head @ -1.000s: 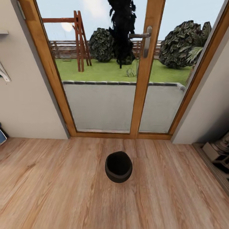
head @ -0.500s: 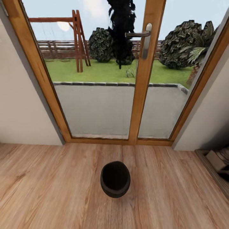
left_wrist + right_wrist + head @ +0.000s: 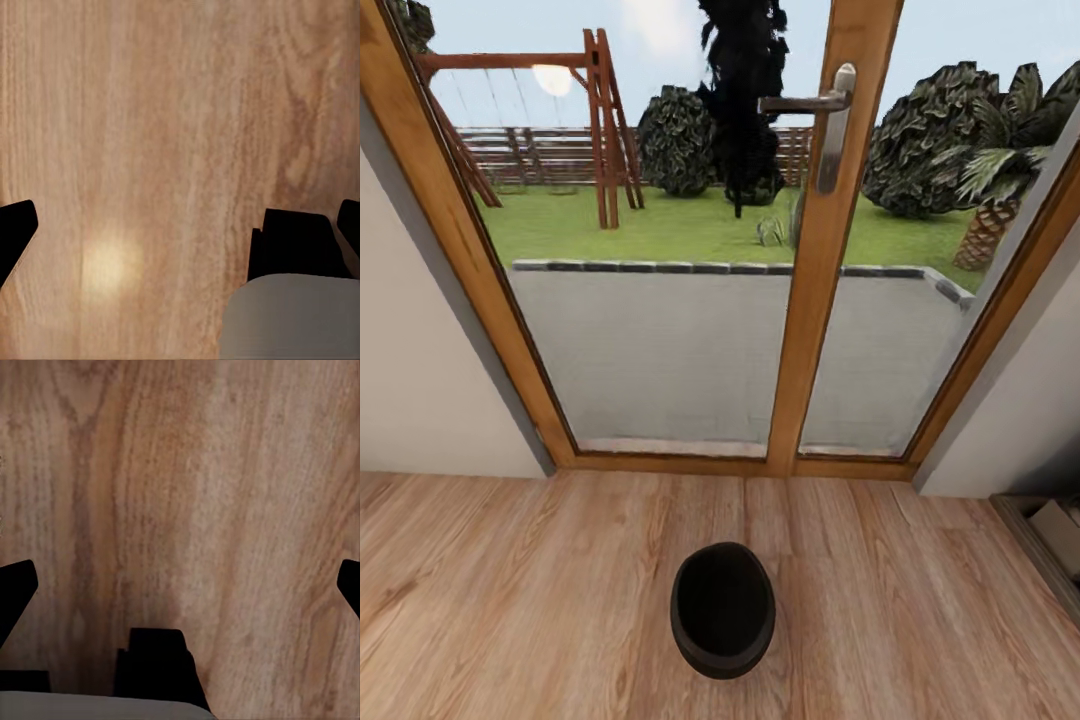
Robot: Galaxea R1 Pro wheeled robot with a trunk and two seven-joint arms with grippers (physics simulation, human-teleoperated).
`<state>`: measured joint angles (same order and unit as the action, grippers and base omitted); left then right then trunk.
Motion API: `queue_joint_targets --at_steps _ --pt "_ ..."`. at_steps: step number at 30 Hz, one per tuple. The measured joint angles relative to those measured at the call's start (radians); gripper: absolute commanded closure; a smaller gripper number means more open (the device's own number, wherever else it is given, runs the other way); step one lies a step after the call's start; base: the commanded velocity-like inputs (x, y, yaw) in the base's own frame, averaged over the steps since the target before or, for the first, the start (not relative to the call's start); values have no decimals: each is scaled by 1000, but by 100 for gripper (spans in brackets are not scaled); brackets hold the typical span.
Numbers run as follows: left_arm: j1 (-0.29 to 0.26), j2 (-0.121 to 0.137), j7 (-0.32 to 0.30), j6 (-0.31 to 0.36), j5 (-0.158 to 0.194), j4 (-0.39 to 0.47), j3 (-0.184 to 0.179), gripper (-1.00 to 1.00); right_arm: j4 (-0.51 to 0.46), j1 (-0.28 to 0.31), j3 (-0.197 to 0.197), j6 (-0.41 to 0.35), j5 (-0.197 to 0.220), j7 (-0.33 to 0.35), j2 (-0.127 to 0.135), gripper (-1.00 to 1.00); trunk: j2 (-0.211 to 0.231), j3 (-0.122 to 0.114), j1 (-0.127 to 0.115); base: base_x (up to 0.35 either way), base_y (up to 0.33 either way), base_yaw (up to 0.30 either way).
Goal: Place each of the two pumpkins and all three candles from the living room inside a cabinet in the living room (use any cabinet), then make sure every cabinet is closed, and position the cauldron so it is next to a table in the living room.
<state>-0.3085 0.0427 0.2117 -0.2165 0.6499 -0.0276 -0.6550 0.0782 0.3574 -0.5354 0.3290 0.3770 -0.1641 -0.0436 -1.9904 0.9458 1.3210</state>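
The cauldron (image 3: 722,610), a small round black pot with an open dark mouth, stands on the wood floor in the head view, low in the picture and just in front of the glass door. In the left wrist view my left gripper (image 3: 180,232) hangs open over bare floorboards, its black fingertips (image 3: 15,225) far apart with nothing between them. My right gripper (image 3: 180,592) is open too, above bare floor, with one fingertip (image 3: 15,592) at each side of that view. Pumpkins, candles and cabinet are out of view.
A wood-framed glass double door (image 3: 825,300) with a metal handle (image 3: 830,110) closes off the floor ahead; a garden lies beyond it. Pale walls (image 3: 420,400) flank the door. A low shelf edge (image 3: 1055,545) juts in at the right. Wood floor (image 3: 510,600) spreads around the cauldron.
The whole head view has shifted: the door and the cauldron loom nearer and the cauldron sits lower in the picture, so the camera has moved forward. The cauldron itself has not moved.
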Motion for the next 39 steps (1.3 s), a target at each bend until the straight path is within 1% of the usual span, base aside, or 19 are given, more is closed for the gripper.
queue_joint_targets --at_steps 4,6,7,9,10,12,13,14,15,17,18,21,22,26,30,33,35,37,39 --pt "4 -9 -2 -2 -1 3 0 -100 -1 -1 1 0 -1 0 3 -100 0 0 0 23 0 0" --pt "5 -17 -18 -5 -2 10 -1 -100 -1 -1 0 -16 3 1 2 -100 0 0 0 4 0 0" --pt "4 -18 -42 -5 -2 12 -3 -100 -2 -1 0 -44 0 0 0 -100 0 0 0 1 0 0" --pt "-1 -8 -91 -4 -2 16 0 -100 -27 6 1 -112 -4 -3 -1 -100 0 0 0 0 0 0" --pt "-15 3 -118 1 -2 35 2 -100 -86 24 -1 -183 -6 -11 -1 -100 0 0 0 0 0 0" --pt "-51 8 -126 13 -2 68 2 -100 -141 52 0 -256 -5 -26 0 -100 0 0 0 0 0 0" --pt "-63 9 -127 19 -1 76 2 -100 -152 62 1 -277 -4 -31 1 -100 0 0 0 0 0 0" --pt "-85 10 -128 32 -1 87 2 -100 -171 81 1 -317 -3 -41 1 -100 0 0 0 0 0 0" --pt "-109 10 -128 48 -1 95 2 -100 -186 103 2 -353 -2 -50 1 -100 0 0 0 0 0 0" --pt "-156 8 -127 92 -1 103 3 -100 -205 143 4 -396 0 -59 2 -100 0 0 0 0 0 0" --pt "-170 7 -126 104 -1 104 4 -100 -208 152 5 -403 1 -61 2 -100 0 0 0 0 0 0" --pt "-248 1 -126 161 -1 115 5 -100 -218 195 6 -426 2 -65 0 -100 0 0 0 0 0 0" --pt "-279 -5 -127 176 -1 124 6 -100 -220 219 6 -432 3 -65 -1 -100 0 0 0 0 0 0" --pt "-328 -29 -127 192 -1 163 7 -100 -227 267 7 -445 4 -65 -1 -100 0 0 0 0 0 0" --pt "-349 -37 -124 209 -3 225 7 -100 -255 294 8 -470 6 -65 1 -100 0 0 0 0 0 0" --pt "-357 -37 -123 219 -4 283 9 -100 -303 301 9 -491 12 -65 2 -100 0 0 0 0 0 0" --pt "-363 -37 -123 222 -4 332 11 -100 -365 303 15 -521 15 -66 2 -100 0 0 0 0 0 0" --pt "-366 -38 -123 223 -4 349 16 -100 -407 303 34 -547 16 -66 2 -100 0 0 0 0 0 0" --pt "-376 -49 -123 224 -3 367 25 -100 -457 304 81 -593 16 -66 4 -100 0 0 0 0 0 0"
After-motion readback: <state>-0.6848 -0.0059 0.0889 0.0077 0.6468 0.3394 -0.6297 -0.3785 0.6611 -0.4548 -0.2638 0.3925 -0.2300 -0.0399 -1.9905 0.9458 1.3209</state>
